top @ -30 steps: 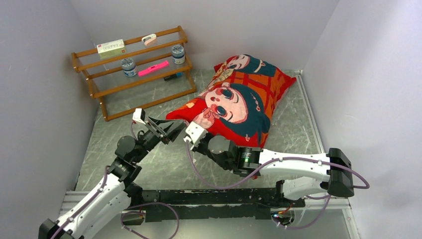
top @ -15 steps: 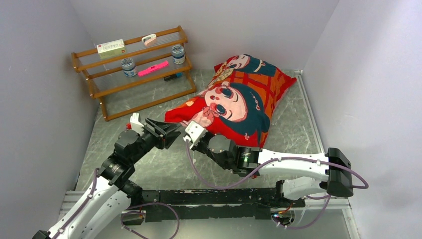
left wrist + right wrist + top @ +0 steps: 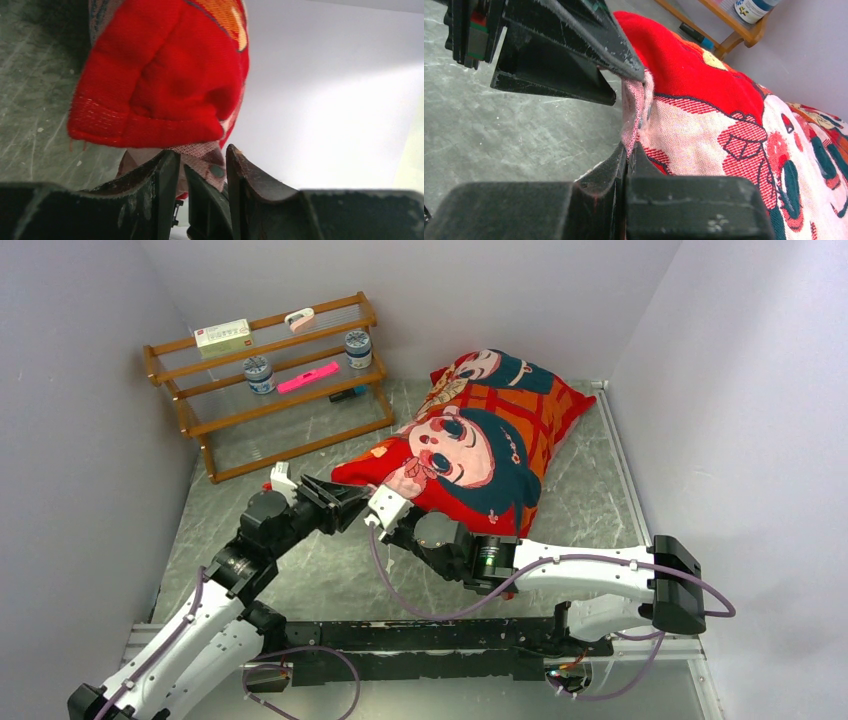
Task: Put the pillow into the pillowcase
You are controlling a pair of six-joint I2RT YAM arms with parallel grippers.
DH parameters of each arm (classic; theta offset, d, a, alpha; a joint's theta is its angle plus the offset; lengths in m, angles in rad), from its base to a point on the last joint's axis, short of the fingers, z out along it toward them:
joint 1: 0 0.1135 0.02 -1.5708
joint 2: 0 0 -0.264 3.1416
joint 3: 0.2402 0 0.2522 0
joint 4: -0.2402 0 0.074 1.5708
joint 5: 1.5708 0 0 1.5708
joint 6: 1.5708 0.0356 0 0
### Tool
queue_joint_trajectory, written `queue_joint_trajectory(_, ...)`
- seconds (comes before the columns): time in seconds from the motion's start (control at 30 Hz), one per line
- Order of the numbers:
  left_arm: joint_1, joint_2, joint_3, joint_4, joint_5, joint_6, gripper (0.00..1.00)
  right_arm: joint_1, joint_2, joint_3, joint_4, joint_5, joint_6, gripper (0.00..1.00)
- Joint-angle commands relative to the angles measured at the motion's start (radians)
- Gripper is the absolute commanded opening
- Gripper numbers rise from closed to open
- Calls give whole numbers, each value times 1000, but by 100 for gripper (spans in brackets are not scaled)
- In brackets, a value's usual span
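Pillowcase (image 3: 480, 440) lies centre to upper right of the overhead view, on the grey marble-look table (image 3: 320, 580). Red print side up, cartoon faces showing. It's plump all over. Pillow itself isn't visible in any view.

Both grippers meet at the case's lower-left corner.

Right gripper (image 3: 378, 512): clamped tight on the case's edge. In its wrist view a flap of the paler pink reverse (image 3: 636, 107) stands up out of the closed fingers (image 3: 599, 172), no gap between them.

Left gripper (image 3: 352, 502): comes in from the lower left, tips at the same flap. In its wrist view the two fingers (image 3: 155, 185) stand apart, with the pink flap (image 3: 200, 152) and one dark finger of the right gripper between them. From the right wrist view one left fingertip (image 3: 636, 75) touches the top of the flap. Can't tell whether it's actually pinching the cloth or just straddling it.

The red corner of the case (image 3: 160, 75) bulges just above the left fingers, held up off the table.

Wooden rack (image 3: 265, 380) sits upper left, close to the case. A pink marker-like item (image 3: 308, 377) and two small jars (image 3: 259, 374) are on its shelves.
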Motion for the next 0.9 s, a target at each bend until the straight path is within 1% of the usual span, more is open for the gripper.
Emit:
queue_joint_trajectory(0.0, 0, -8, 58, 50, 1, -1, 45, 6, -14, 65, 138, -25, 11, 0)
queue_joint_trajectory(0.1, 0, 5, 67, 57, 3, 8, 46, 6, -13, 70, 133, -31, 15, 0)
queue_joint_trajectory(0.2, 0, 15, 63, 80, 13, 4, 44, 5, -13, 71, 133, -33, 20, 0)
queue_joint_trajectory(0.3, 0, 11, 58, 72, 13, -1, 39, 6, -11, 70, 135, -33, 26, 0)
queue_joint_trajectory(0.57, 0, 5, 53, 70, 18, -10, 34, 5, 2, 69, 142, -28, 31, 0)
queue_joint_trajectory(0.7, 0, 10, 52, 37, 36, -15, 31, 5, 7, 76, 143, -22, 34, 0)
queue_joint_trajectory(0.87, 0, -1, 70, -36, 22, -9, 31, 5, 10, 73, 145, -21, 38, 0)
